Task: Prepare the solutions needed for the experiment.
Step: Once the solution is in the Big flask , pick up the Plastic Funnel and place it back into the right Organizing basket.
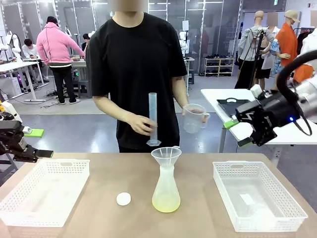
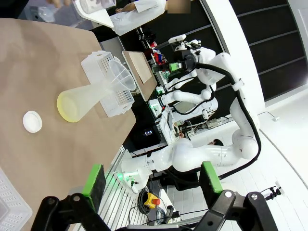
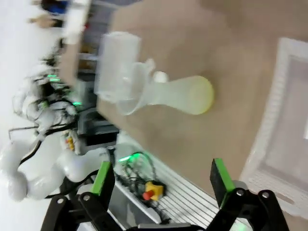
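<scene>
A frosted conical flask (image 1: 166, 186) stands mid-table with a clear funnel (image 1: 166, 153) in its neck and a little pale yellow solution (image 1: 166, 202) at the bottom. Behind it, the person holds a tall graduated cylinder (image 1: 152, 119) in one hand and a handled measuring jug (image 1: 194, 118) in the other. My left gripper (image 1: 39, 144) hangs open at the table's far left. The right gripper (image 1: 237, 133) is open too, above the right side. The left wrist view shows the flask (image 2: 82, 101) and open left gripper (image 2: 152, 179). The right wrist view shows the flask (image 3: 185, 94), funnel and open gripper (image 3: 162, 177).
A white basket (image 1: 44, 193) sits at the left of the table and another white basket (image 1: 257, 198) at the right. A small white round cap (image 1: 123, 199) lies left of the flask. A white side table (image 1: 223, 96) stands behind my right arm.
</scene>
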`<action>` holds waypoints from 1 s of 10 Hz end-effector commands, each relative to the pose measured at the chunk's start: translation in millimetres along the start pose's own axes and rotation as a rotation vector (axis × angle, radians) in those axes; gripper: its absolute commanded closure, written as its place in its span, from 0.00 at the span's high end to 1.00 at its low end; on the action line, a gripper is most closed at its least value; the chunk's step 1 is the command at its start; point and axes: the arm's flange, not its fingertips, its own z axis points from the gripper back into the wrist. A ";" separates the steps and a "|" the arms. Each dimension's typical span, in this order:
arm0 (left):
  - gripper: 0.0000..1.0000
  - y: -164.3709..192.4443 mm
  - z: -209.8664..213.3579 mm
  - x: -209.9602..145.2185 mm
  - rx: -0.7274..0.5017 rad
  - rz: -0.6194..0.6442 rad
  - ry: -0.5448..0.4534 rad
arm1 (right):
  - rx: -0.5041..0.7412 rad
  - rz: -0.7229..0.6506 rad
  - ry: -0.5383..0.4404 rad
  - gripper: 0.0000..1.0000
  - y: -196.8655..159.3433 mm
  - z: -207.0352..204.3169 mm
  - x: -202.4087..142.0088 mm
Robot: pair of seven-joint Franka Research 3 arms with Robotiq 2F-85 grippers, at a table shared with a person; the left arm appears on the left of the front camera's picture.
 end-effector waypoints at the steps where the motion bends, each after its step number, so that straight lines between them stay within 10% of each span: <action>1: 1.00 -0.5 -1.9 2.5 -0.023 -0.011 -0.012 | -0.238 -0.040 0.044 1.00 34.2 -18.2 19.6; 4: 1.00 -0.5 -1.9 2.5 -0.023 -0.011 -0.012 | -0.468 -0.034 0.015 1.00 64.0 -36.1 23.9; 10: 1.00 -0.5 -1.9 2.5 -0.023 -0.011 -0.012 | -0.404 0.006 0.011 1.00 62.3 -33.0 20.2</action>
